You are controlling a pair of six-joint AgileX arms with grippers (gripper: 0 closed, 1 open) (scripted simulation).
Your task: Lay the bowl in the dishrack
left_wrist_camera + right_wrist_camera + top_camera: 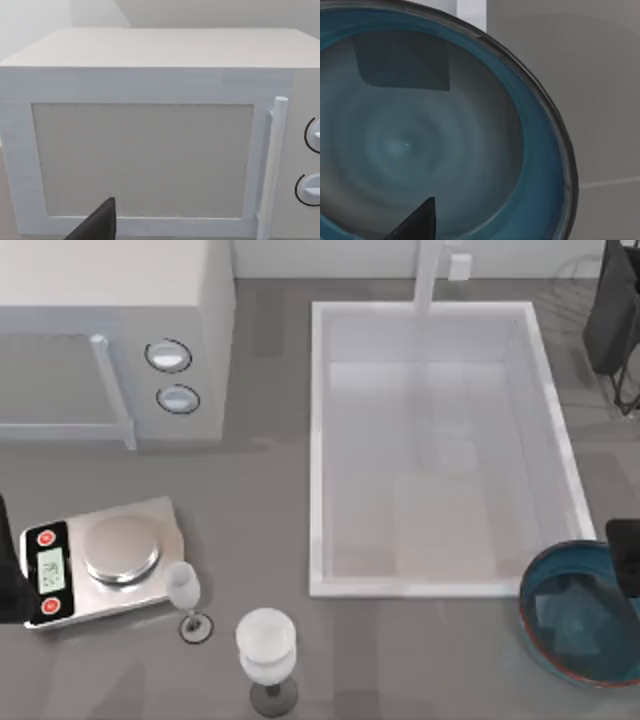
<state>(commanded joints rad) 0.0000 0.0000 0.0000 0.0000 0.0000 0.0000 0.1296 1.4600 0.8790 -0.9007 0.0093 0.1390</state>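
The bowl [583,612] is wide, shallow and teal-blue inside with a thin reddish-brown rim. It sits on the counter at the front right, just past the sink's front right corner. My right gripper [626,556] hangs at the right edge, over the bowl's far rim. In the right wrist view the bowl's inside [420,145] lies close below, and a dark part of the gripper [417,224] juts over it. The dishrack [612,320], dark wires with a black panel, stands at the back right corner, partly cut off. My left gripper [8,575] is parked at the left edge beside the scale.
A big white sink basin [318,440] with a tap takes up the middle right. A white microwave [120,330] stands at the back left, and its door [140,160] faces the left wrist. A kitchen scale [100,560] and two wine glasses [266,650] stand at the front left.
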